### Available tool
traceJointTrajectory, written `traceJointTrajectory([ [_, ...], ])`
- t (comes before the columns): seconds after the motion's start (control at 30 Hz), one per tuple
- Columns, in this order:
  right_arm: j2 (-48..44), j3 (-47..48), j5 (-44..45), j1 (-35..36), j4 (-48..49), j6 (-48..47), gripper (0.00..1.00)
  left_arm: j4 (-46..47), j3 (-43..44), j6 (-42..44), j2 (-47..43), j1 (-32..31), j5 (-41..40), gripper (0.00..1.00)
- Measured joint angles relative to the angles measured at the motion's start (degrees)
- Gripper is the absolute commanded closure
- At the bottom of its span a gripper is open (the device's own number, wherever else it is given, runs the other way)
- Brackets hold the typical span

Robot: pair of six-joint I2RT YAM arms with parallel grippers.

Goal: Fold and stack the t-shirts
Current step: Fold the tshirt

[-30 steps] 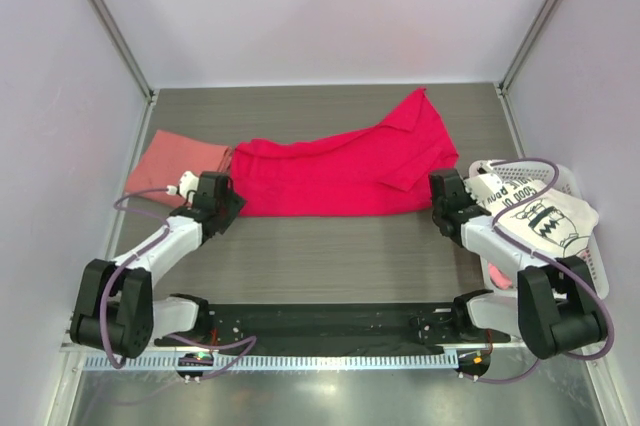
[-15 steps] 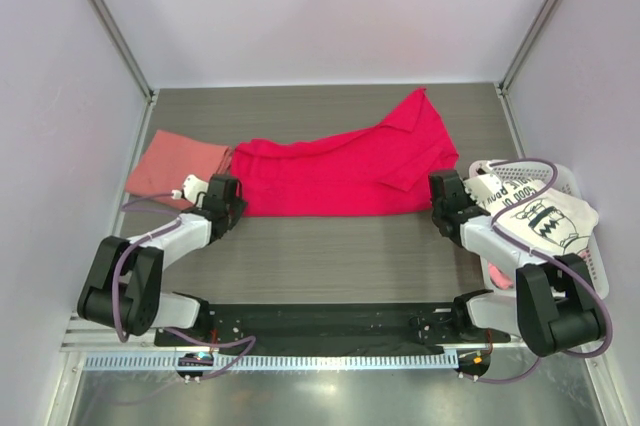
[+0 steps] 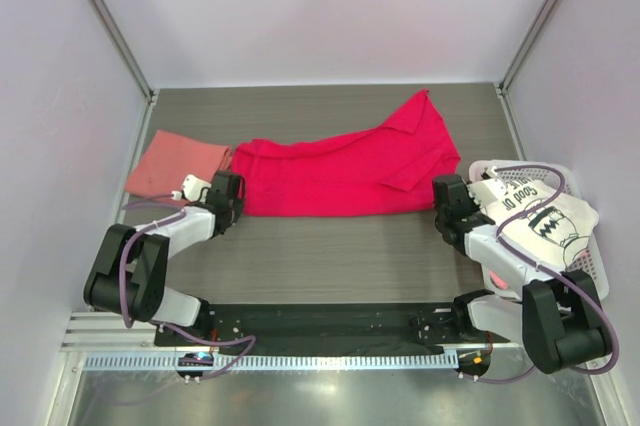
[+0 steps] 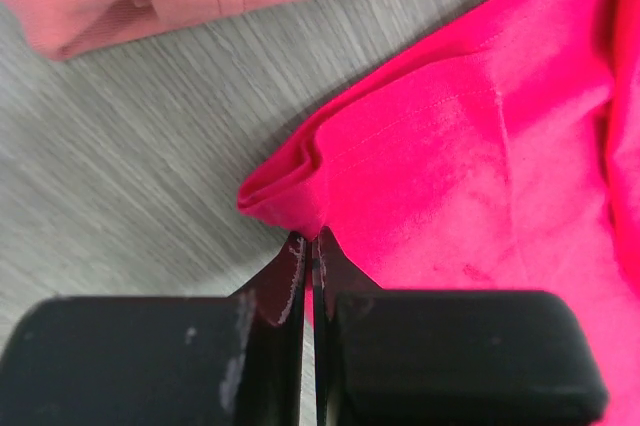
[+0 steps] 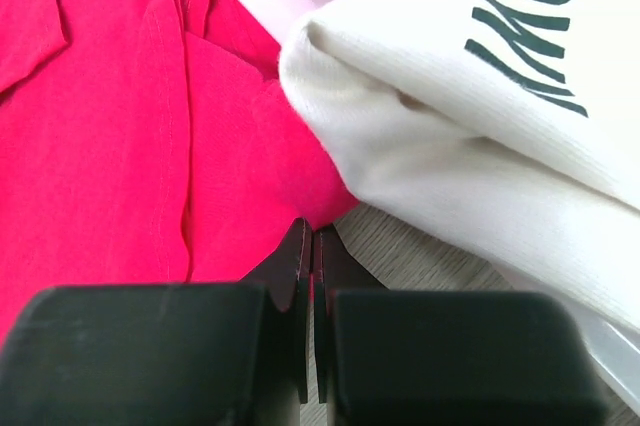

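I am clamping my left gripper [image 4: 311, 246] on a corner of the bright crimson-magenta cloth t-shirt [image 4: 480, 146], fingers together; my right gripper [image 5: 312, 238] is pinching its other hem likewise.

Left end effector [image 4: 310, 244], jaws pressed together, lay low toward 1 o'clock; right end effector [image 5: 310, 234], likewise closed, toward 11 o'clock.

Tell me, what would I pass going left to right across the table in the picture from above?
pink shirt → left claw → red shirt → right claw → white shirt
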Motion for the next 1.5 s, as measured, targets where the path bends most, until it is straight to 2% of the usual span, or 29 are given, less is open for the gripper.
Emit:
traceJointTrajectory([
  [0.13,0.98,0.63,-0.02,-0.17,-1.49,0.74,0.99,-8.31,4.66,0.24,1.46,0.02,-0.35,1.0],
  [0.23,4.94,5.18,-0.83,-1.36,-5.33,1.42,0.99,-14.69,10.36,0.85,3.3,0.59,0.17,1.0],
  [0.33,9.81,15.26,-3.32,-3.5,-11.1,1.68,0.99,-22.64,20.63,2.25,5.62,2.62,1.92,1.0],
  [0.47,14.34,37.42,-6.14,-5.29,-20.39,0.26,0.99,-32.09,37.9,4.48,6.67,5.16,2.82,1.0],
  [0.57,13.53,50.49,-6.67,-5.29,-22.36,-1.4,0.99,-36.0,48.09,6.45,4.87,5.97,2.25,1.0],
  [0.63,10.6,53.37,-6.73,-5.31,-22.29,-1.92,0.99,-36.7,49.75,7.32,1.64,6.03,2.01,1.0],
  [0.77,1.27,47.15,-7.82,-5.33,-23.39,-1.77,0.99,-37.13,43.28,8.2,-6.88,5.95,2.14,1.0],
  [1.03,-9.75,19.23,-12.33,-5.31,-28.59,-0.92,0.99,-38.12,17.84,8.81,-15.15,5.95,4.87,1.0],
  [1.23,-24.81,13.22,-13.81,-5.31,-33.88,-0.72,0.99,-38.84,5.7,9.68,-30.1,5.9,7.1,0.99],
  [1.3,-29.18,11.43,-14.36,-5.31,-35.06,0.04,0.82,-38.49,2.1,9.68,-34.86,5.9,7.74,0.96],
  [1.33,-30.91,10.4,-14.71,-5.31,-35.65,0.42,0.68,-38.53,0.74,9.7,-36.37,5.9,7.98,0.9],
  [1.4,-33.64,8.33,-14.86,-5.46,-37.24,0.66,0.63,-39.19,-1.75,9.9,-38.99,5.92,8.0,0.88],
  [1.43,-35.41,7.04,-15.06,-5.6,-38.42,0.59,0.58,-39.69,-2.36,10.1,-39.89,6.01,7.87,0.82],
  [1.5,-37.03,6.62,-15.28,-5.62,-39.8,0.35,0.55,-41.11,-2.75,10.88,-41.7,6.03,7.67,0.69],
])
